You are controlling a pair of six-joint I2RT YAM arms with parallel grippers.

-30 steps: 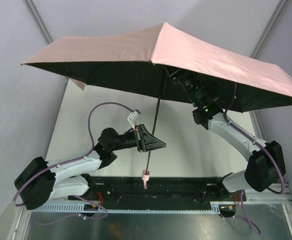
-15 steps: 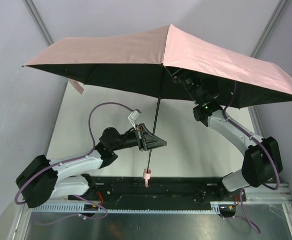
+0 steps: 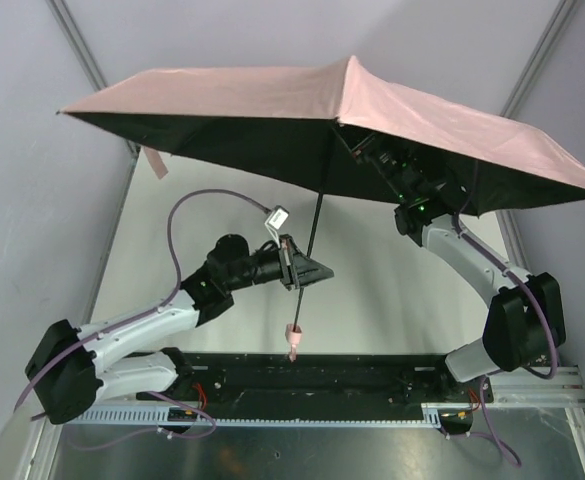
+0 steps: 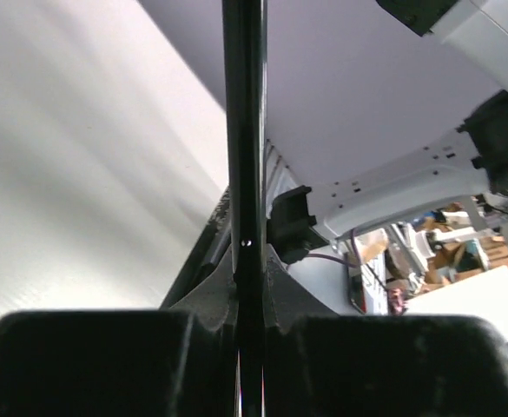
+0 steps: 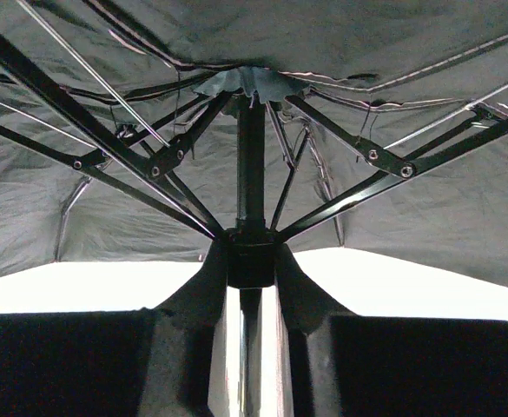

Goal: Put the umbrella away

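Observation:
The umbrella (image 3: 272, 95) is open, with a pale pink canopy that is dark underneath, held up over the table. Its thin dark shaft (image 3: 314, 220) slants down to the small pink handle (image 3: 294, 336). My left gripper (image 3: 300, 272) is shut on the shaft a little above the handle. In the left wrist view the shaft (image 4: 243, 130) runs straight up between the left gripper's (image 4: 249, 291) jaws. My right gripper (image 3: 372, 155) is under the canopy. In the right wrist view it (image 5: 252, 261) is shut on the dark runner (image 5: 252, 248), where the ribs (image 5: 149, 165) meet the shaft.
The white table (image 3: 192, 215) lies below, with grey walls on both sides. A black base rail (image 3: 312, 375) runs along the near edge. The canopy spans almost the whole table width. The right arm's body (image 4: 410, 182) shows in the left wrist view.
The canopy has shifted to the right and a little upward. My left arm has stretched further forward, with its gripper slightly higher at the shaft. The right arm has stayed at about the same height.

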